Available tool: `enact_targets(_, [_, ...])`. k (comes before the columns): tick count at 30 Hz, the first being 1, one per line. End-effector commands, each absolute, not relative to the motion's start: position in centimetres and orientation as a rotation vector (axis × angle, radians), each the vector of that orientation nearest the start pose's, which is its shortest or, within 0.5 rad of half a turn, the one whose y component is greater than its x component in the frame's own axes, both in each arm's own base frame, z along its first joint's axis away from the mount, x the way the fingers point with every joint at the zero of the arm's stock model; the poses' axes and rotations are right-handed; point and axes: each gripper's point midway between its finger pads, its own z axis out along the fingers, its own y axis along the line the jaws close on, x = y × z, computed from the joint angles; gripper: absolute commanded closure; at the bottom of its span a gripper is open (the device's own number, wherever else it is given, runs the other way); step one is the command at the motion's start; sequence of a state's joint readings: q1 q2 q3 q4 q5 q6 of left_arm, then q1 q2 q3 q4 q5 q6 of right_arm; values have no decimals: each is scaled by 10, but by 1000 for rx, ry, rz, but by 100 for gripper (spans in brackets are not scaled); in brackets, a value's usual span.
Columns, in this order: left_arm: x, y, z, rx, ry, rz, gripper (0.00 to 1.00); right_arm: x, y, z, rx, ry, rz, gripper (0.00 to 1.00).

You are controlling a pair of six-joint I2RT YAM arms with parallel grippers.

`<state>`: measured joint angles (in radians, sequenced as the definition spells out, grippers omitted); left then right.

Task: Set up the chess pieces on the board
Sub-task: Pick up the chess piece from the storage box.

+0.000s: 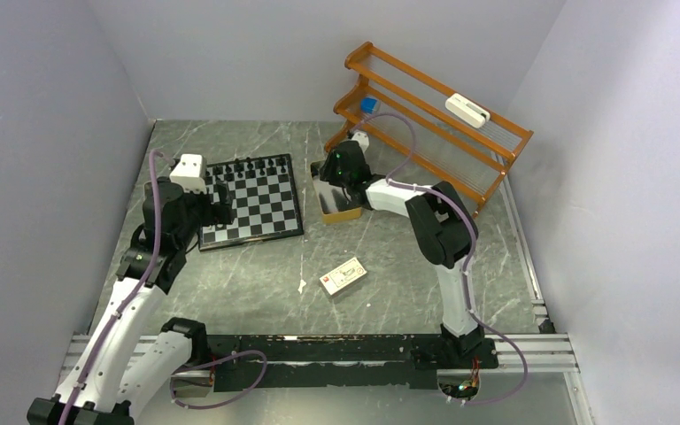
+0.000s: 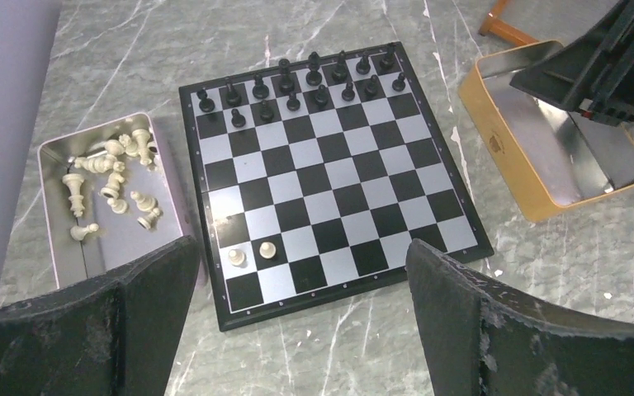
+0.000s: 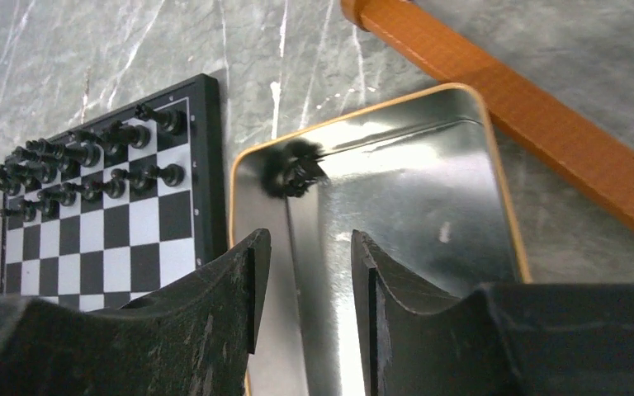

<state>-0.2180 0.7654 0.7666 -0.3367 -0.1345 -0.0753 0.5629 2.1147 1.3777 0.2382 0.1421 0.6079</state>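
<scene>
1. Your right gripper (image 3: 307,256) hangs over the tan tin (image 3: 429,190), which sits just right of the board (image 2: 330,190). Its jaws are narrowed to a slim gap with nothing between them. I judge that width is pre-set for a small figure.
2. The reason is one black piece (image 3: 293,169) tucked in the tin's far-left corner, ahead of the fingertips and untouched.
3. The black pieces (image 2: 314,82) fill the board's two far rows. The left end of the second row looks vacant, and that is probably where the tin's piece belongs.
4. Your left gripper (image 2: 301,256) hovers above the board's left side, jaws spread wide and holding nothing. It is likely placed there for the next pale figure.
5. Two pale pieces (image 2: 252,253) stand on the board's near-left squares. The others lie jumbled in the pale tin (image 2: 120,247), just left of the board.
6. Watch that corner: the tin's walls crowd the piece, so a finger may catch the rim.
</scene>
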Motion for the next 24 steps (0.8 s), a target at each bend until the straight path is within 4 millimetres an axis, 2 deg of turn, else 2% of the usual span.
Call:
enact_targets(1, [295, -44, 238, 24, 1891, -71, 1, 512, 327, 77, 283, 2030, 601, 56])
enact_targets(6, [293, -47, 242, 35, 1882, -76, 1, 516, 324, 64, 359, 2009, 560, 56])
enact_targets(12, [292, -49, 245, 48, 1872, -82, 1, 525, 334, 55, 339, 2009, 581, 57])
enact_targets(24, [292, -51, 244, 57, 1879, -90, 1, 534, 337, 36, 374, 2001, 556, 58])
